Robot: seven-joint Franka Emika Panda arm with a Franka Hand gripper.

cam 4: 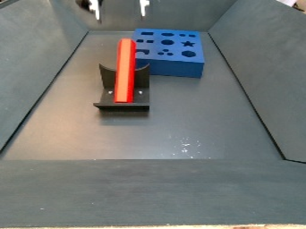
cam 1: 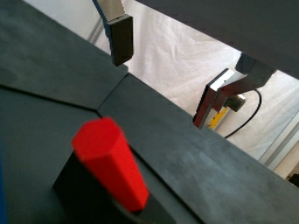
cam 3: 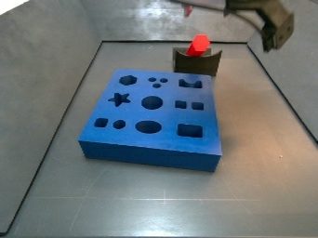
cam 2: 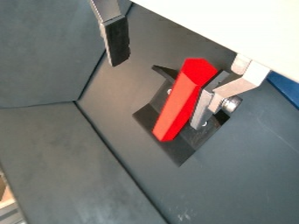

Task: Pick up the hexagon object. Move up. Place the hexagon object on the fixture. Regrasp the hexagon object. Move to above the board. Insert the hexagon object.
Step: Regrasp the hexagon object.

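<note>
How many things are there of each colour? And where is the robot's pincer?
Red: 1, the hexagon object, leaning on the fixture.
Blue: 1, the board.
Dark: 1, the fixture.
Total: 3.
The pincer hangs open above them, holding nothing.

Soft, even overhead light, faint floor glare, weak shadows; wrist views slightly blurred, side views sharper.
</note>
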